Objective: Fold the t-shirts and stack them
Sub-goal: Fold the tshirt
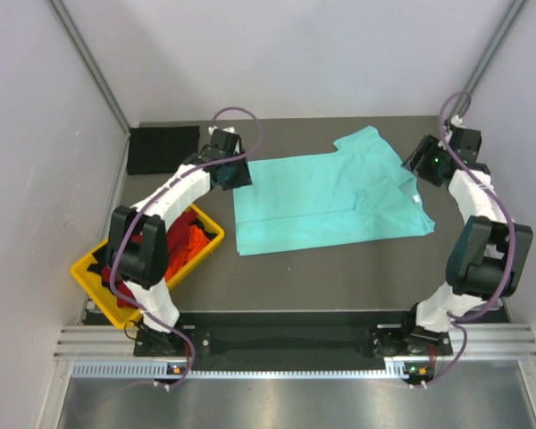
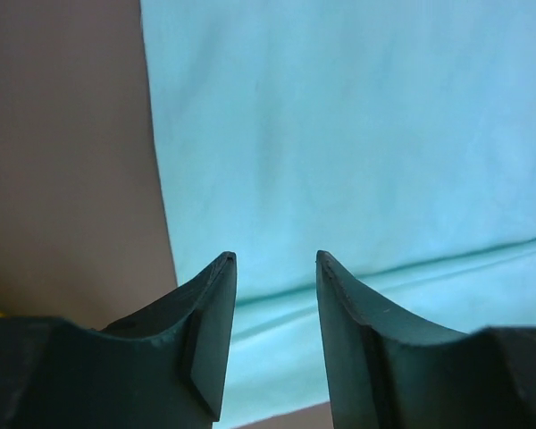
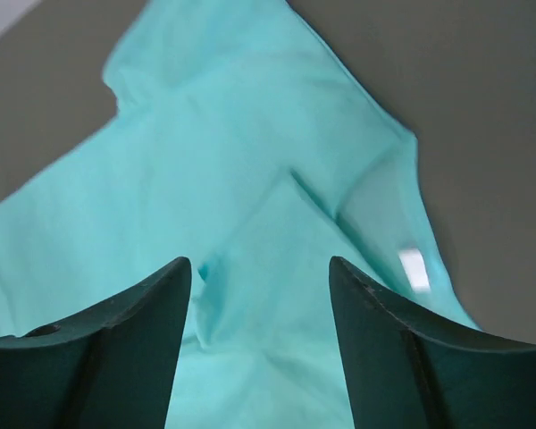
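Nearest stands the left arm's base [image 1: 156, 341], just beside the yellow tray [image 1: 87, 273], which holds crumpled red and orange t-shirts [image 1: 192, 239]. Right of the tray, the mint-teal t-shirt [image 1: 322, 201] lies partly folded on the table. The left gripper [image 2: 275, 256] hovers over its tray-side edge, jaws parted, empty. The right gripper [image 3: 259, 264] stands at the collar end, far from the tray, likewise parted and empty. Beyond the tray lies a folded black t-shirt [image 1: 163, 148]. Expect light, limp cloth: pinch hems or corners, catching every layer.
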You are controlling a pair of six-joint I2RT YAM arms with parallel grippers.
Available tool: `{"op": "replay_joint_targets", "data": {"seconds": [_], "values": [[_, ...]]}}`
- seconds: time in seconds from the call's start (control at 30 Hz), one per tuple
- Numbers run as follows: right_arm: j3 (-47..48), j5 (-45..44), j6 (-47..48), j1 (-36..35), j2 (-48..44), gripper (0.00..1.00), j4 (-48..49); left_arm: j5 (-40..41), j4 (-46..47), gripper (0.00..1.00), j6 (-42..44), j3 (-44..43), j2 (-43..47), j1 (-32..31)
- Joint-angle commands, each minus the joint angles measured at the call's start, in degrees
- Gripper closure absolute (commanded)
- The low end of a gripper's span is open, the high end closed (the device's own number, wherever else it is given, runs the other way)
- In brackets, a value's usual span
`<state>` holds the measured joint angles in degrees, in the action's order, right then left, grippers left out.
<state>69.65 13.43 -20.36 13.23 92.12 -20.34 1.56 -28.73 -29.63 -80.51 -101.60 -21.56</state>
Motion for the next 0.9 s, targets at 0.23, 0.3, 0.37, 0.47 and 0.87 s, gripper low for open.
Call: {"op": "replay_joint_targets", "data": {"seconds": [0.23, 0.3, 0.37, 0.47, 0.87], "values": [[21.48, 13.71, -0.46, -1.72, 23.97, 0.32, 16.98, -2.62, 6.14, 0.52, 4.13, -15.19, -15.19, 7.50], [27.71, 13.12, -1.35, -1.72, 29.51, 0.32, 16.48, -2.53, 6.06, 0.52, 4.75, -18.27, -18.87, 7.94], [33.96, 13.81, -1.96, -1.81, 34.41, 0.32, 16.38, -2.79, 5.97, 0.52, 5.45, -21.51, -21.26, 8.11], [39.24, 13.82, -3.63, -2.07, 40.22, 0.33, 19.89, -4.02, 5.53, 0.53, 5.98, -25.56, -26.18, 8.38], [60.08, 8.11, -11.09, -6.38, 59.75, 0.33, 24.73, -2.00, 4.04, 0.55, 7.57, -35.24, -36.47, 8.47]]}}
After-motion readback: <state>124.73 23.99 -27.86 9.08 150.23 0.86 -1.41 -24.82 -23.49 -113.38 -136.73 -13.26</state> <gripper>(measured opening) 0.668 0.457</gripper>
